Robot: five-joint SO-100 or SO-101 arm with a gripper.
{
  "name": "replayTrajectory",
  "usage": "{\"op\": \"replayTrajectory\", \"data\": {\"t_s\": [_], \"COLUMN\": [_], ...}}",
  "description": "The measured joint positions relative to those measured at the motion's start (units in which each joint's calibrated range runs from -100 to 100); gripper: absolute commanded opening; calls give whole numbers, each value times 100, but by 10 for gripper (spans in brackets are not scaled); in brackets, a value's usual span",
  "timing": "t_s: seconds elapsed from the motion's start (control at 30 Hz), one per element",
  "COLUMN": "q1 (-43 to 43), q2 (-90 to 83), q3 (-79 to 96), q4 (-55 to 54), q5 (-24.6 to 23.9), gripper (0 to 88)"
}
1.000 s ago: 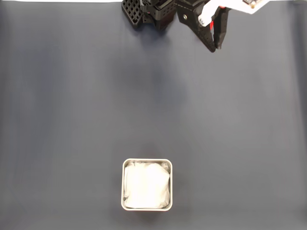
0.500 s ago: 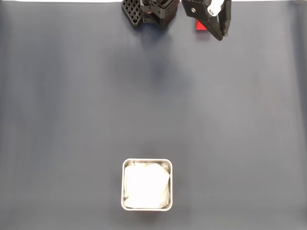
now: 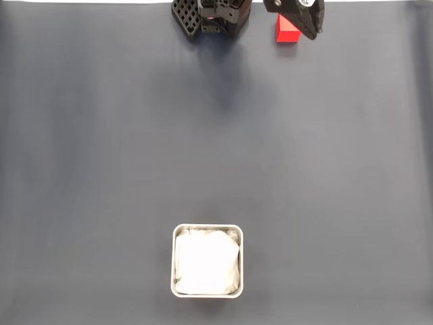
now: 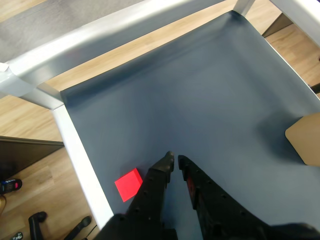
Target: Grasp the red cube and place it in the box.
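We see a dark blue-grey mat (image 3: 216,149) spread flat, a silver metal frame rail (image 4: 75,145) along the mat's edge in the wrist view, wooden flooring (image 4: 30,115) beyond it, a tan box at the right edge.

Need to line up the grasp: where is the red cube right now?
In the fixed view the red cube sits on the mat at the top edge, right of centre, beside the gripper; the wrist view shows it left of the fingertips.

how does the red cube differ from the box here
The red cube is bright red and solid; the box is tan, open-topped, with a white lining. The cube is much smaller. In the fixed view it sits at the top edge, the box near the bottom. Both rest on the dark mat.
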Motion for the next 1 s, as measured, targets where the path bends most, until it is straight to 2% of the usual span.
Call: {"op": "replayTrajectory", "data": {"t_s": [1.0], "q1": [-1610], "q2": [-1077], "q3": [958], "q4": [446], "q5": [24], "gripper": [0]}}
